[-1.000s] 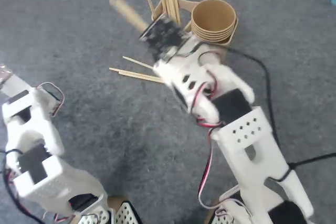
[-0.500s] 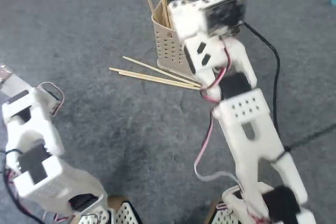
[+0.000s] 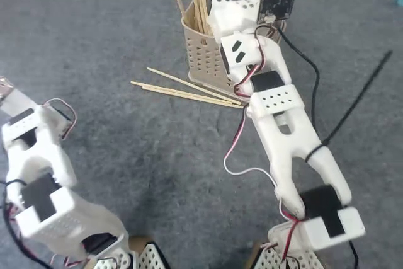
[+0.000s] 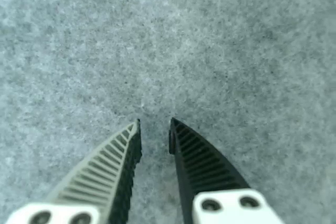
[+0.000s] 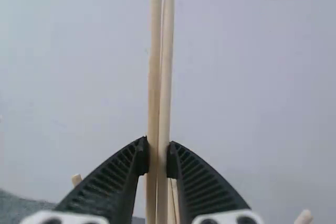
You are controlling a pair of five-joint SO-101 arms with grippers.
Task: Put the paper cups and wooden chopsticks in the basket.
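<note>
Soft, even light falls from above over the grey desk (image 3: 126, 149) in the high view. It is bright enough, with no hard glare on the white shell of the right arm (image 3: 283, 130) or the left arm (image 3: 38, 155). Shadows are faint and loose-edged: a dim patch lies on the desk between the arms' bases, and a thin one under the loose chopsticks (image 3: 176, 92). In the left wrist view the desk is evenly lit, darkening a little in the gap of the left claw (image 4: 155, 124). In the right wrist view the right claw (image 5: 157, 150) stands dark against a bright, pale wall (image 5: 252, 103). The wooden chopsticks (image 5: 156, 51) it pinches are lit flat, without shadow.
</note>
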